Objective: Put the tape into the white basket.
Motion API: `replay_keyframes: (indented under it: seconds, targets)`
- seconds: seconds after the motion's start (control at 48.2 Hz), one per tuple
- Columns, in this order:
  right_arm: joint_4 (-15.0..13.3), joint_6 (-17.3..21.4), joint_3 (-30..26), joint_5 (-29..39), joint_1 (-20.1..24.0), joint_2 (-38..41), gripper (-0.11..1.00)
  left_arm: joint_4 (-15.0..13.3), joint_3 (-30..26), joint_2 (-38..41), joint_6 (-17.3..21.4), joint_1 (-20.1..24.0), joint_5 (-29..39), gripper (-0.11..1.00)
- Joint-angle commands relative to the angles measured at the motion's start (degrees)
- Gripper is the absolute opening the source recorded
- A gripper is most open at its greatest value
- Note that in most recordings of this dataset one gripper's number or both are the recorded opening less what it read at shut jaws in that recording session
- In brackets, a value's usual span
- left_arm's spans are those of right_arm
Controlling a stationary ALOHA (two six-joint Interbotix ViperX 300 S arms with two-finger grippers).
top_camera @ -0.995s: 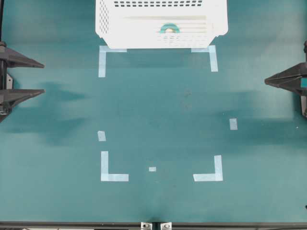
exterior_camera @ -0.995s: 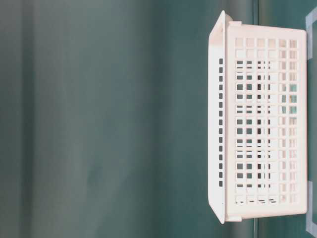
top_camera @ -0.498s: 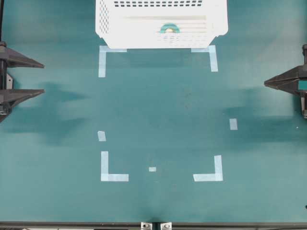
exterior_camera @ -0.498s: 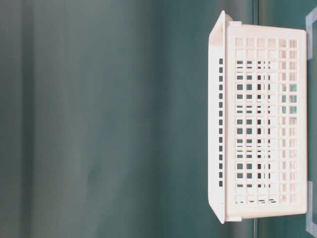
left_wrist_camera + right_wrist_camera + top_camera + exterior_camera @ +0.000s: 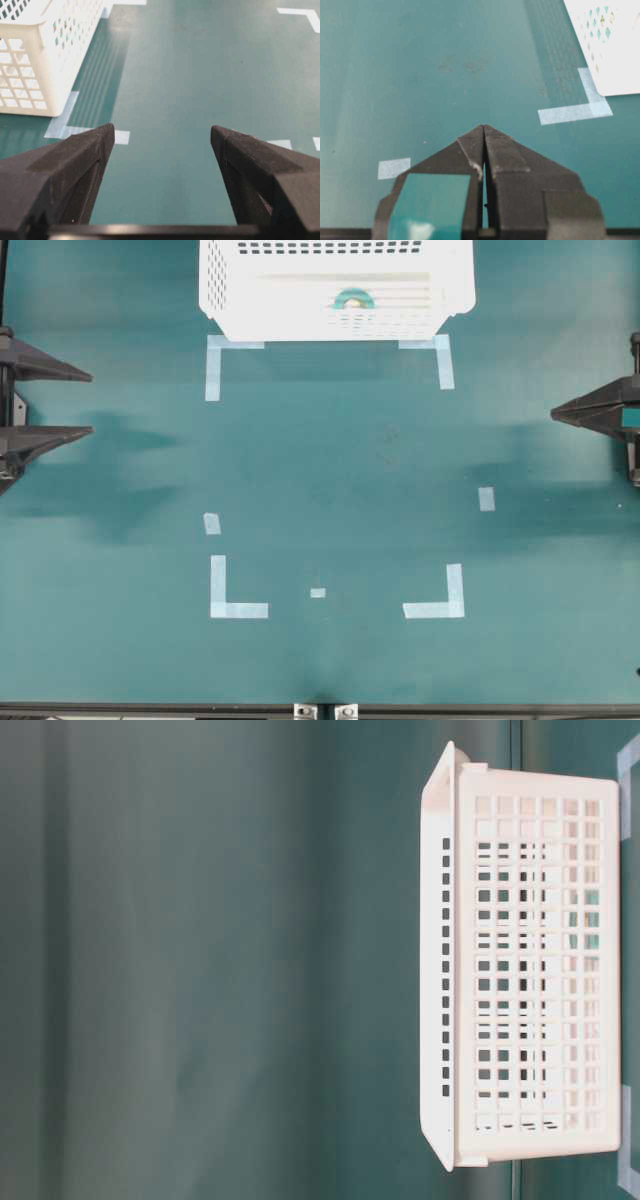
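Observation:
The white basket (image 5: 300, 290) stands at the far middle of the table. The turquoise tape (image 5: 353, 300) lies inside it on the ribbed bottom, right of centre. My left gripper (image 5: 88, 402) hovers at the table's left edge, open and empty, far from the basket. In the left wrist view the left gripper (image 5: 162, 132) shows bare table between its fingers, and the basket (image 5: 45, 60) sits ahead to the left. At the right edge, my right gripper (image 5: 553, 414) is shut on nothing. The right wrist view shows the right gripper (image 5: 484, 127) with its jaws pressed together and a corner of the basket (image 5: 615, 45).
Pale-blue L-shaped corner marks (image 5: 235, 595) (image 5: 440, 598) (image 5: 213, 365) (image 5: 443, 360) outline a rectangle on the green table. Small loose strips (image 5: 212, 524) (image 5: 486, 499) (image 5: 318, 593) lie near them. The table-level view shows only the basket's perforated wall (image 5: 530, 970).
The right gripper drifted slightly toward the near side of the table a second ago and then stopped. The left gripper, basket and tape have not moved.

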Motion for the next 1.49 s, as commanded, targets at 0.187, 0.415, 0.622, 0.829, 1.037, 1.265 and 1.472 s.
replay_keyframes:
  seconds: [0.187,0.415,0.622,0.829,1.037,1.265,1.472]
  targets:
    - [-0.1,0.1,-0.5,-0.6,-0.1,0.4,0.0,0.0,-0.7,0.4,0.1,0.3,-0.5,0.88]
    - [-0.1,0.2,-0.2,-1.1,-0.1,0.4,0.0,0.0,-0.7,0.4,0.1,0.3,-0.4,0.88]
    - [0.0,0.2,1.6,-4.0,-0.1,0.4,0.0,0.1,-0.7,0.4,0.0,0.3,-0.4,0.88]
    - [0.0,0.3,4.7,-9.2,-0.1,0.4,0.0,0.1,-0.7,0.4,0.0,0.3,-0.5,0.88]
    - [0.0,0.3,6.4,-12.7,-0.2,0.4,0.0,0.0,-0.7,0.4,0.0,0.3,-0.5,0.88]
    - [0.0,0.2,6.4,-12.7,-0.1,0.4,0.0,0.1,-0.7,0.4,0.0,0.3,-0.4,0.88]
    - [-0.4,-0.4,6.3,-13.0,-0.1,0.4,0.0,0.0,-0.7,0.4,0.0,0.3,-0.5,0.88]
